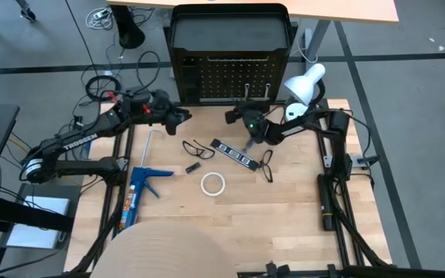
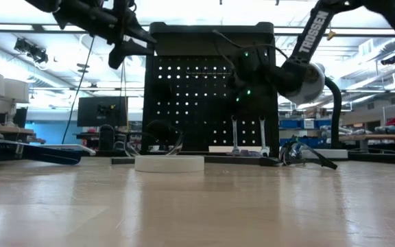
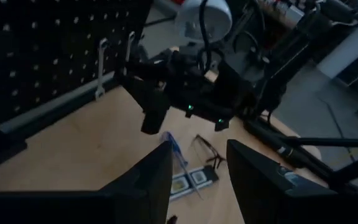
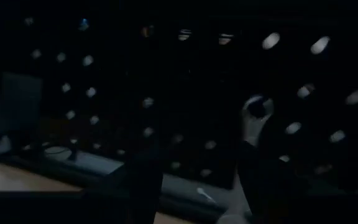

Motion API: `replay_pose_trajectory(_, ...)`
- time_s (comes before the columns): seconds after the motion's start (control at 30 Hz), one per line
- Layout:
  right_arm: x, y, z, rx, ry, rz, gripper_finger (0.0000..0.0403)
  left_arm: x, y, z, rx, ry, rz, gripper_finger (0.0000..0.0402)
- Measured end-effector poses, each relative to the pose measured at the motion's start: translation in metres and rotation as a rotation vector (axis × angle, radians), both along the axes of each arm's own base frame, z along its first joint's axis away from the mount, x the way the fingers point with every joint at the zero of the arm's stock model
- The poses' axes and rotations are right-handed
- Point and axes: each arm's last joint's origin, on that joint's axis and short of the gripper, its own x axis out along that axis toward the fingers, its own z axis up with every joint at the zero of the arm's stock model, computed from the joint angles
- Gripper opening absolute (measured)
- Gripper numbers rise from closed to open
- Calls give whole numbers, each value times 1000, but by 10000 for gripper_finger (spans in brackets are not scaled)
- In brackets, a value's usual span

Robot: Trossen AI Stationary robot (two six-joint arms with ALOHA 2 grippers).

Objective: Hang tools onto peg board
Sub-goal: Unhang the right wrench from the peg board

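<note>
On the table's (image 1: 284, 224) left side, the left gripper (image 1: 182, 117) hovers with fingers partly open, holding nothing. Beyond it, the blue-handled screwdriver (image 1: 139, 185), black-framed glasses, white tape ring (image 1: 212, 184) and marked strip (image 1: 232, 152) lie flat. Further right, the right gripper (image 1: 233, 115) stands spread at the peg board (image 1: 230, 77), where two wrenches (image 2: 234, 136) hang.

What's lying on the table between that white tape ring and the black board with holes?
From above, black-framed glasses and a black strip with white marks lie between the white tape ring and the peg board.
</note>
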Motion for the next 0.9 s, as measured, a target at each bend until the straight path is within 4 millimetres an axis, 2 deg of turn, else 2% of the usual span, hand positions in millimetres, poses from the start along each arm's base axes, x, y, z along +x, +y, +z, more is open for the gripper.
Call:
replay_pose_trajectory(0.07, -6, -6, 6, 28, 6, -23, 208, 1, 1, -1, 3, -29, 5, 156)
replay_pose_trajectory(0.2, -21, -22, -8, 184, 14, -30, 206, 2, 1, 2, 18, -70, 8, 156)
replay_pose_trajectory(0.37, -31, -42, -11, 276, -17, 51, 205, 2, 1, 2, 20, -75, 7, 156)
replay_pose_trajectory(0.9, -45, -63, -13, 356, -20, 77, 186, 3, -1, 3, -3, -88, -59, 156)
